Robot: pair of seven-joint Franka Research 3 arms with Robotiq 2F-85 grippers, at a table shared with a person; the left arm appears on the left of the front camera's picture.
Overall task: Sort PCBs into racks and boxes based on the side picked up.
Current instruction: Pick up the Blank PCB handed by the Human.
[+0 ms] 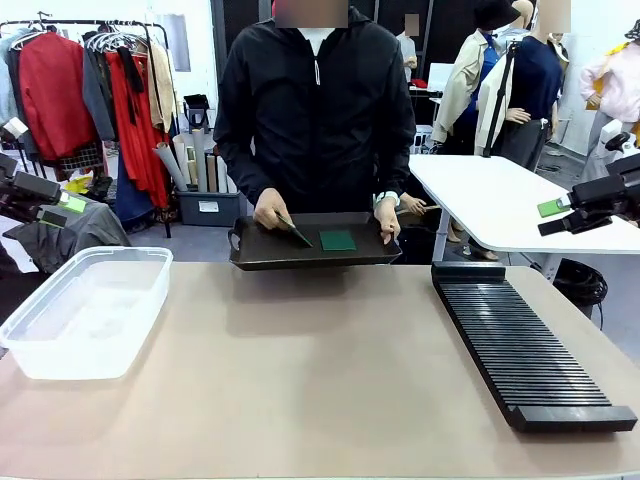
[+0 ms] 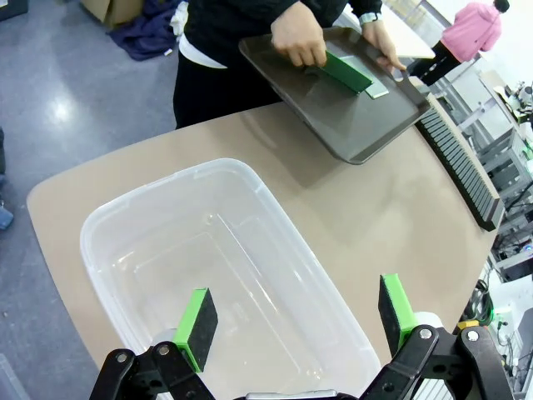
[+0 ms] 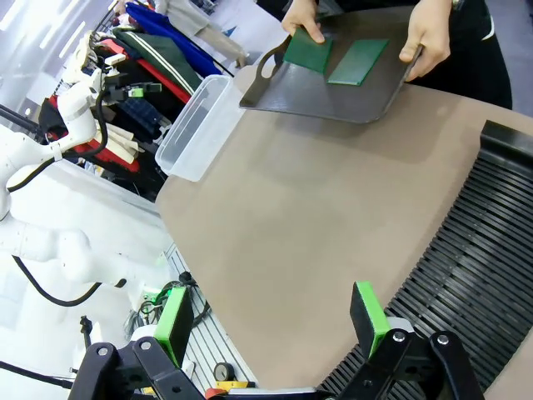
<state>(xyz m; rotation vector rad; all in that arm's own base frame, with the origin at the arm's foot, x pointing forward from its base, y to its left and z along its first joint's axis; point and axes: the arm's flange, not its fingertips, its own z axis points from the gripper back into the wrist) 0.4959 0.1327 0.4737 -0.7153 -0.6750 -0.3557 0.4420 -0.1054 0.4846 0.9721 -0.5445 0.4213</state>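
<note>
Two PCBs (image 1: 337,240) on the tray (image 1: 300,258): one flat, one tilted edge-up.

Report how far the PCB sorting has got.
Done: nothing yet; the tub and the rack both hold no boards. In hand: the person's hand tips one PCB up on the tray; a second PCB lies flat beside it. Left: both boards to be picked and sorted; the left gripper and right gripper hang open, away from the tray.

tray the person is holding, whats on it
On the tray: one green board lying flat and a second board tipped up by the person's hand, which covers one corner of it. The tray's underside is hidden.
</note>
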